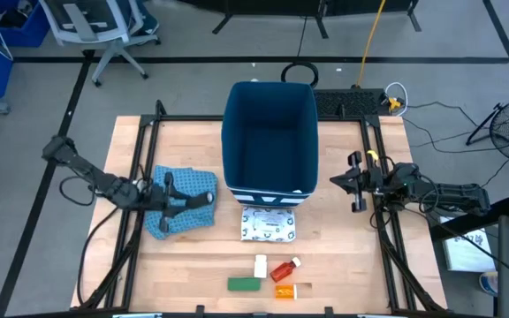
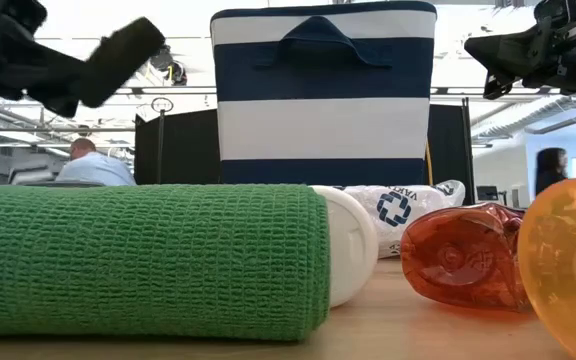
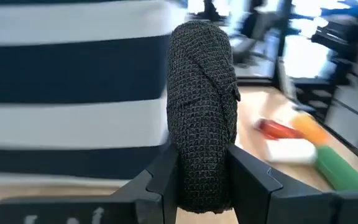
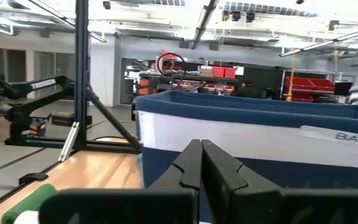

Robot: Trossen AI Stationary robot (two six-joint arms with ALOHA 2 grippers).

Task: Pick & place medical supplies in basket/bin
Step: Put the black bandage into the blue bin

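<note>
My left gripper [image 1: 184, 198] hovers over a blue patterned cloth [image 1: 173, 224] at the table's left, shut on a black woven block [image 3: 202, 106]. To its right, at the table's middle back, stands the tall dark-blue bin [image 1: 269, 137] with white stripes. A white black-patterned packet [image 1: 269, 223] lies flat just before the bin's near wall. Near the front edge lie a white bottle [image 1: 261, 265], a green bar [image 1: 245, 283], a red bottle [image 1: 285, 268] and an orange bottle [image 1: 284, 291]. My right gripper [image 1: 347, 182] waits shut and clear of everything, right of the bin. My left gripper pinches the black block between its two fingers [image 3: 164, 177], on opposite sides of the block's near end [image 3: 201, 186]. The fingers lie level and point toward the bin. The block's free end [image 2: 128, 48] sticks out ahead of the fingers, clear above the cloth and table.
Black metal frame rails [image 1: 145, 159] run along both table sides. Cables and a black mat [image 1: 352, 102] lie behind the bin. Bare wood shows between the cloth and the small supplies. In the room beyond are an office chair [image 1: 95, 26] and a seated person [image 2: 93, 165].
</note>
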